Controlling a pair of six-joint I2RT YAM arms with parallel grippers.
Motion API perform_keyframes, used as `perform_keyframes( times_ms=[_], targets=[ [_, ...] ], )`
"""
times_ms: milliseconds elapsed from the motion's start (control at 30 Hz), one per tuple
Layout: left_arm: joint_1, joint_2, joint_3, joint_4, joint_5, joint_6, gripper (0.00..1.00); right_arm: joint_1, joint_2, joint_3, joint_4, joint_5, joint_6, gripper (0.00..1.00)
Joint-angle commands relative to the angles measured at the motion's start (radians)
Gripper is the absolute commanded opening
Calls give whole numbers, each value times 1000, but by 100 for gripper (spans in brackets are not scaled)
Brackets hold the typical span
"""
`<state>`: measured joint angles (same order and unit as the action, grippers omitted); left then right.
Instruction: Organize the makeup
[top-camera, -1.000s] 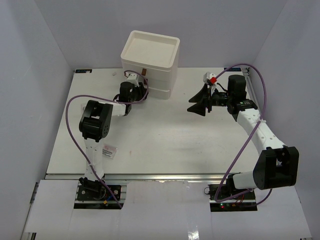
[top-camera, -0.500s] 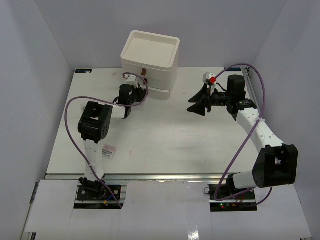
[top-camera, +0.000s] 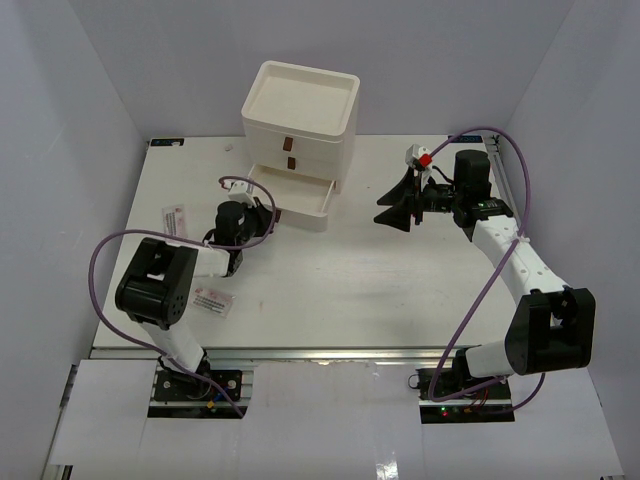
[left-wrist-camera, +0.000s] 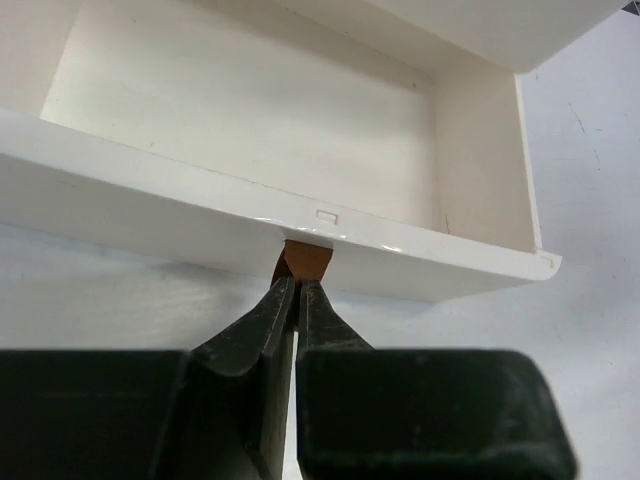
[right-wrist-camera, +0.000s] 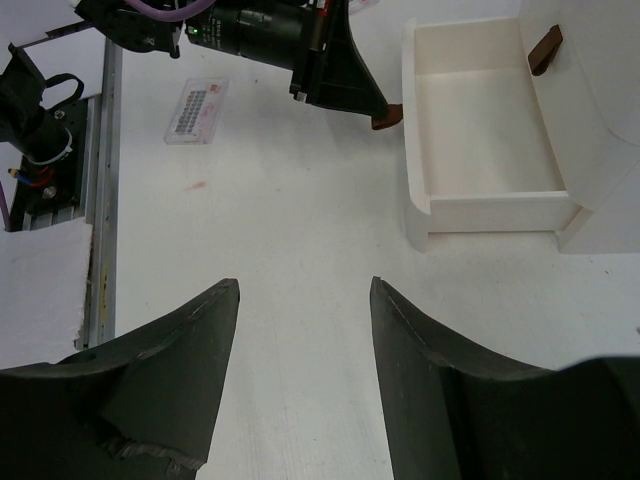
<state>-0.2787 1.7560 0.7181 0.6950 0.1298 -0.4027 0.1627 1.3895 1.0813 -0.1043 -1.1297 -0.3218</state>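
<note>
Flat brown tab (left-wrist-camera: 305, 262) — left pincer (left-wrist-camera: 296, 287) clamped.

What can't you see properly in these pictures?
Every view: upper two drawers of the cream plastic drawer chest are shut, insides hidden.
Left wrist view: the small brown tab handle is partly covered by the shut left gripper.
Left wrist view: the open bottom drawer has its left end cut off by the edge.
Right wrist view: lettering on the flat white packet with red print is too small.
</note>
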Motion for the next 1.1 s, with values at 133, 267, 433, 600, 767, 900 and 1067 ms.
perform_keyframes(
  times_ms=[133, 267, 433, 600, 767, 900, 1067],
  targets=[
    [3, -98, -31, -71, -9, -73, 84, -6, 5, -12, 21, -25, 4, 63],
    [4, -158, -6, -127, -3, -61, 98, -6, 6, -11, 8, -16, -10, 64],
    [6, -266, 16, -276, -74, -117, 98, -7, 11, -8, -6, -7, -24, 64],
    [176, -314, 71, -493, -44, -229, 98, -6, 10, -8, -10, -7, -27, 65],
    [421, -184, 177, -695, 52, -308, 98, -5, 2, -6, -11, -10, -26, 65],
    [479, -60, 382, -852, -28, -138, 98, -5, -5, -6, -11, -13, -25, 65],
    [493, 97, 506, -917, -216, 41, 98, -5, -7, -6, -11, -18, -25, 65]
  ],
)
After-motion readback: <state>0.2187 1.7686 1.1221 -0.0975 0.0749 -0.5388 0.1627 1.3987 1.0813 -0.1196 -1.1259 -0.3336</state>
